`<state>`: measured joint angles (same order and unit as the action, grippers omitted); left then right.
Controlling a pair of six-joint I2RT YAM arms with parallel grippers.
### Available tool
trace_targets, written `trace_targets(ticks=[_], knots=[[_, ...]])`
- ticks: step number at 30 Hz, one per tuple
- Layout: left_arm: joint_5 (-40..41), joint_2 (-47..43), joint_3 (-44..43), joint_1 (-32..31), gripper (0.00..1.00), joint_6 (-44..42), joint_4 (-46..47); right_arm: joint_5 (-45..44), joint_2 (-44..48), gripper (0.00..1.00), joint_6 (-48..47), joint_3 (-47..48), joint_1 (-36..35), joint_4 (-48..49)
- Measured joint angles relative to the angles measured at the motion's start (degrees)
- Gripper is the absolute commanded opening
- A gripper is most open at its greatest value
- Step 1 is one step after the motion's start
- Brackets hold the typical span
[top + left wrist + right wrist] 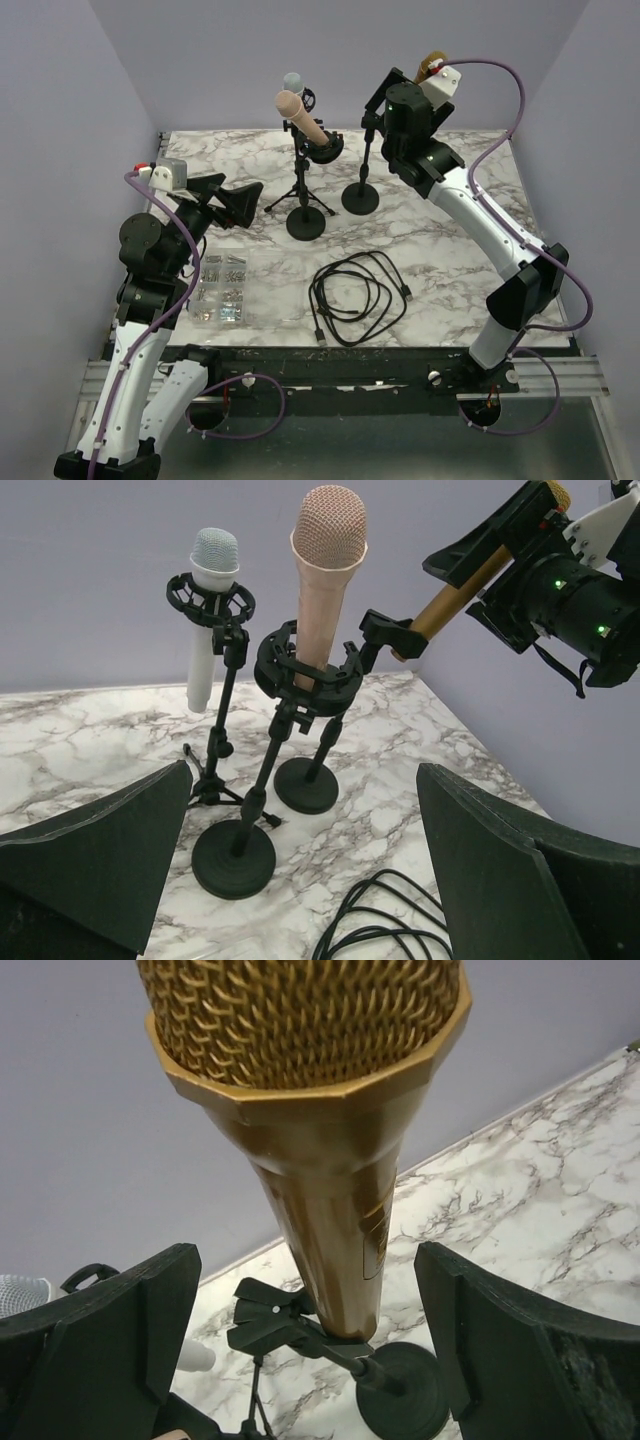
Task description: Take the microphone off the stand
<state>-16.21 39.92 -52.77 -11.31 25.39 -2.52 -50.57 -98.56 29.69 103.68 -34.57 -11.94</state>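
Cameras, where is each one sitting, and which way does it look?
Top external: high behind the arms, looking down on the marble table; left arm and right arm both show.
Left wrist: on the left arm, looking across at three microphone stands, pink microphone in the middle; the open left gripper frames them.
Right wrist: on the right arm, looking along the gold microphone, inside the open right gripper.
Shared: both wrist views show the gold microphone.

There are three microphones: a white microphone (213, 565), a pink microphone (325, 570) and a gold microphone (320, 1160). There are three stands: one tripod stand (226, 695), a near round stand (233, 858) and a far round stand (306, 785). One black cable (358, 295) sits in the lower middle. One clear packet of small metal bits (222, 287) sits at the lower left.
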Motion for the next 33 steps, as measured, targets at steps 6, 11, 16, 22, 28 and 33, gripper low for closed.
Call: trace_targets(ticks=[6,11,16,22,28,33], knots=[[-0.2,-0.44,0.0,0.0,0.99,0.07,0.17,-1.86,-0.79,0.86,-0.33,0.26,-0.37,0.42],[-0.57,-0.59,0.0,0.0,0.99,0.24,0.57,-3.85,-1.14,0.81,-0.94,0.2,-0.42,1.88],[-0.61,-0.7,0.0,0.0,0.99,0.39,0.76,-5.11,-1.75,0.68,-2.34,-0.61,-0.42,3.72],[-0.61,-0.7,0.0,0.0,0.99,0.42,0.76,-5.66,-2.62,0.55,-3.34,-1.88,-0.46,4.83],[-0.61,-0.7,0.07,0.0,0.99,0.44,0.76,-5.79,-2.69,0.43,-4.63,-2.64,-0.59,6.29],[-0.68,-0.46,0.09,0.0,0.99,0.55,0.76,-5.9,-2.69,0.27,-5.88,-3.61,-0.59,7.91]])
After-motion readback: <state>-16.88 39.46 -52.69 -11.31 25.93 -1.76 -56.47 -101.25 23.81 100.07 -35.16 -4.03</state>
